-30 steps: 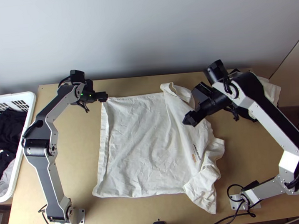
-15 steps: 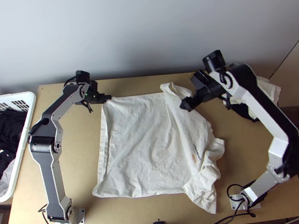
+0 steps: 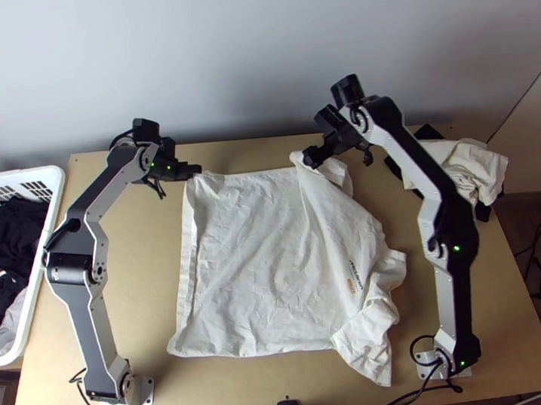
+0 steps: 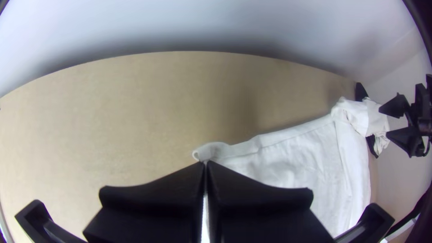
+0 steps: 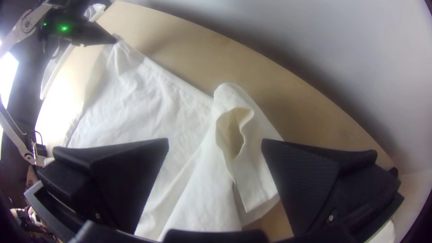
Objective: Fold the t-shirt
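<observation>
Right gripper (image 5: 215, 141) has swung down and across since the earlier top view frames, and it's now above the folded-over flap (image 5: 230, 95) at the shirt's far edge. Jaws on that one are wide apart, nothing between them. My left gripper (image 4: 205, 163) has shifted only a touch; its jaws are together, pinching the far left corner of the t-shirt (image 3: 261, 264).

Shirt's in the middle of the table (image 3: 145, 289), between the two arms. Most of it lies spread with light wrinkles, but the right side is folded inward and the near right end (image 3: 367, 338) is bunched up.

Progress-wise I'd call it early. Main panel's fairly flat and one corner is held, that's about it. Looks to me like I've got to grab that flap, sort out the messy right side, then do the real folds. No neat finished fold anywhere yet, so plenty left, folks.
</observation>
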### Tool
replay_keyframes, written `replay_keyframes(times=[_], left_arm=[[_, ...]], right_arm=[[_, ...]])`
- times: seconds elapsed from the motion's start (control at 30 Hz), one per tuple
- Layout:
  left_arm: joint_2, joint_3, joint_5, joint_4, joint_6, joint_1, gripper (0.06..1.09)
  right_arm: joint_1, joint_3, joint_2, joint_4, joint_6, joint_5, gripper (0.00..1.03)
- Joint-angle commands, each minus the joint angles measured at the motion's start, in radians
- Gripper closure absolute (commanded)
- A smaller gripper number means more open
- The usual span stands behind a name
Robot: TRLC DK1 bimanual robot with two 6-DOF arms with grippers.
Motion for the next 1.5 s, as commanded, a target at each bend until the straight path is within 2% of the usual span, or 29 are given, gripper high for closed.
replay_keyframes(times=[0.0, 0.33, 0.37, 0.5, 0.57, 0.6, 1.07, 1.47], left_arm=[[-0.068, 0.004, 0.019, -0.013, -0.014, -0.006, 1.05], [-0.095, 0.009, 0.036, -0.039, -0.016, -0.011, 1.05], [-0.098, 0.009, 0.036, -0.041, -0.016, -0.012, 1.05], [-0.111, 0.009, 0.036, -0.045, -0.016, -0.014, 1.05], [-0.12, 0.009, 0.039, -0.05, -0.017, -0.011, 1.05], [-0.126, 0.009, 0.042, -0.053, -0.017, -0.008, 1.05], [-0.229, 0.009, 0.117, -0.102, -0.007, 0.133, 1.05], [-0.233, 0.007, 0.127, -0.122, 0.062, 0.213, 1.05]], right_arm=[[0.016, 0.119, 0.156, 0.034, 0.004, 0.016, 0.07], [0.015, 0.119, 0.199, 0.109, -0.002, 0.06, 0.19], [0.015, 0.119, 0.205, 0.11, -0.004, 0.06, 0.25], [0.01, 0.119, 0.211, 0.113, -0.011, 0.06, 0.74], [0.006, 0.119, 0.2, 0.121, -0.01, 0.06, 0.94], [0.001, 0.119, 0.193, 0.126, -0.007, 0.06, 1.0], [-0.129, 0.099, 0.024, 0.121, 0.0, 0.06, 1.0], [-0.22, 0.059, 0.001, 0.109, -0.017, 0.06, 1.0]])
